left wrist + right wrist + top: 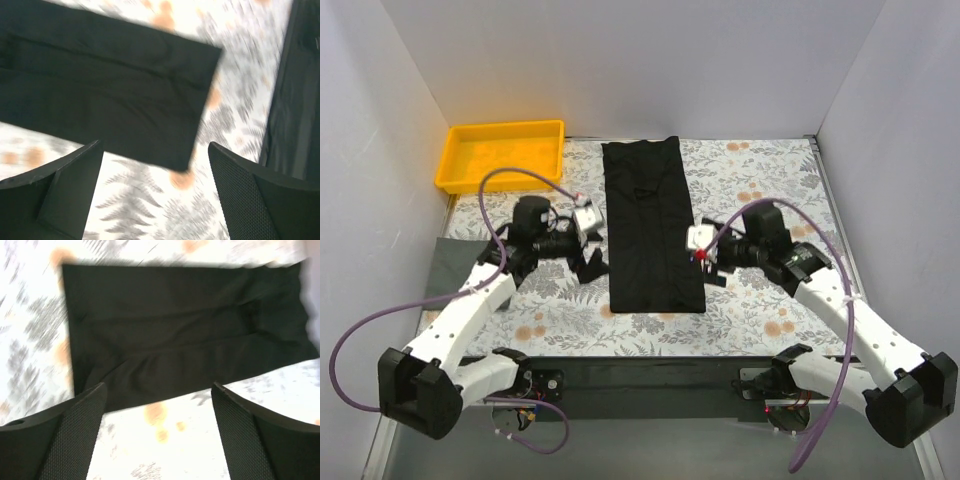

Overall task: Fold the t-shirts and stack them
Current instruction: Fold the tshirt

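Observation:
A black t-shirt point(650, 225) lies in the middle of the table, folded into a long narrow strip running from far to near. My left gripper point(590, 262) is open and empty just left of the strip's near half. My right gripper point(712, 268) is open and empty just right of it. In the left wrist view the t-shirt point(100, 95) lies ahead of the open left gripper point(155, 190). In the right wrist view the t-shirt point(180, 330) lies ahead of the open right gripper point(157, 435), with its edge between the fingers point(75, 430).
A yellow tray point(500, 153) stands at the back left corner. The flower-patterned table cover point(760, 180) runs under the shirt. A dark grey mat point(455, 262) lies at the left edge. White walls close in the left, right and back sides.

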`<action>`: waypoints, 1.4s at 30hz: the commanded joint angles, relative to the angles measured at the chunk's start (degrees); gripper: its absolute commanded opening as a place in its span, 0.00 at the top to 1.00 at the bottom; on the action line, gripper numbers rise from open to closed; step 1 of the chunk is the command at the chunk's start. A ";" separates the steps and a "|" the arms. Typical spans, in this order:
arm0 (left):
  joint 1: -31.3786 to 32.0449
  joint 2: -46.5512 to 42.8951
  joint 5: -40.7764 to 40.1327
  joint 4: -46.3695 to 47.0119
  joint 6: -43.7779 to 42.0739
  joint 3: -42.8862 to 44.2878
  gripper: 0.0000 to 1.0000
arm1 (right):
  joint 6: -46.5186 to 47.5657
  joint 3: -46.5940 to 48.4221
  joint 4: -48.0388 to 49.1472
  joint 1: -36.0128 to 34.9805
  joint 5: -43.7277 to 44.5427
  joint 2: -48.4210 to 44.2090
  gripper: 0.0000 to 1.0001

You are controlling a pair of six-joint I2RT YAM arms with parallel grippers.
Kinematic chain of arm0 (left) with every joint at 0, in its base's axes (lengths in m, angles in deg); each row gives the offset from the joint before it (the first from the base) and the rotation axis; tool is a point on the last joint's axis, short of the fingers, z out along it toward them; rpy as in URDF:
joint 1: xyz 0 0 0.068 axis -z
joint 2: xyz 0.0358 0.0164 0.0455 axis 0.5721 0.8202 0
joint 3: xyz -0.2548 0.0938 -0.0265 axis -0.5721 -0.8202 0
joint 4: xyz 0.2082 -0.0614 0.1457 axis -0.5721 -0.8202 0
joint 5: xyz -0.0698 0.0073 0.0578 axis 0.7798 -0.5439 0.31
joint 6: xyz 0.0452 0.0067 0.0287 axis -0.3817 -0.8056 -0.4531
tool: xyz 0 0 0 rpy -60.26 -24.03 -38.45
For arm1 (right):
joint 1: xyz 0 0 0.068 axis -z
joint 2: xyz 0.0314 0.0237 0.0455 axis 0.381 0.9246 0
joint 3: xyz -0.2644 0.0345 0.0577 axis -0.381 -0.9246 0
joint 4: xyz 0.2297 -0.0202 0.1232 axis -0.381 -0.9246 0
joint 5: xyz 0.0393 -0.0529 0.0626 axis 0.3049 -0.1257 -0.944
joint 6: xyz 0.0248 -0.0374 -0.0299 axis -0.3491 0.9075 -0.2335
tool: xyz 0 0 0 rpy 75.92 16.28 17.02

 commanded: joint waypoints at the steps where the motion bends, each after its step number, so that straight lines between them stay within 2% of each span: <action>1: 4.91 -4.28 -0.27 -2.55 -12.07 -11.04 0.16 | 9.07 -9.18 -1.80 -1.82 1.39 -2.00 0.17; 3: 8.33 -5.34 -3.60 1.31 -11.91 -17.00 0.22 | 10.57 -11.75 -2.06 -3.30 1.92 -1.57 0.26; 8: 13.27 -1.84 -9.32 9.30 -15.50 -23.18 0.39 | 14.86 -16.41 -1.19 -4.81 2.45 2.90 0.41; 10: 14.24 -0.34 -11.09 12.64 -16.04 -24.59 0.44 | 15.49 -17.47 -0.05 -5.51 2.71 4.32 0.49; 13: 15.21 2.56 -11.96 15.20 -17.53 -25.30 0.46 | 16.98 -19.15 1.10 -6.04 3.24 7.13 0.55; 22: 18.81 6.61 -15.13 19.61 -20.70 -28.11 0.46 | 17.43 -22.92 6.97 -7.80 3.41 12.58 0.57; 27: 20.65 9.34 -16.45 21.28 -20.88 -29.08 0.50 | 16.55 -22.40 9.10 -8.68 5.08 18.12 0.57; 31: 21.36 9.87 -17.15 21.37 -21.58 -29.78 0.59 | 16.98 -22.66 9.01 -9.20 6.40 20.05 0.61; 33: 21.36 10.13 -17.59 21.28 -22.81 -30.05 0.67 | 16.90 -22.93 9.01 -9.55 7.10 20.58 0.64; 34: 21.36 10.39 -17.77 20.84 -23.07 -30.05 0.72 | 16.81 -23.01 9.01 -9.73 7.80 20.76 0.70; 35: 21.36 10.65 -17.77 20.67 -23.34 -30.05 0.83 | 16.64 -23.02 9.01 -10.08 8.16 20.93 0.73; 36: 21.36 10.66 -17.68 20.05 -23.34 -29.79 0.89 | 15.94 -22.93 8.92 -10.17 8.77 21.02 0.78; 38: 21.36 10.22 -17.25 19.44 -22.64 -29.00 0.99 | 15.49 -22.41 8.14 -10.70 9.13 20.59 0.82; 42: 21.45 9.25 -12.25 12.87 -20.01 -24.08 1.00 | 13.13 -19.16 3.04 -14.20 9.21 18.39 0.93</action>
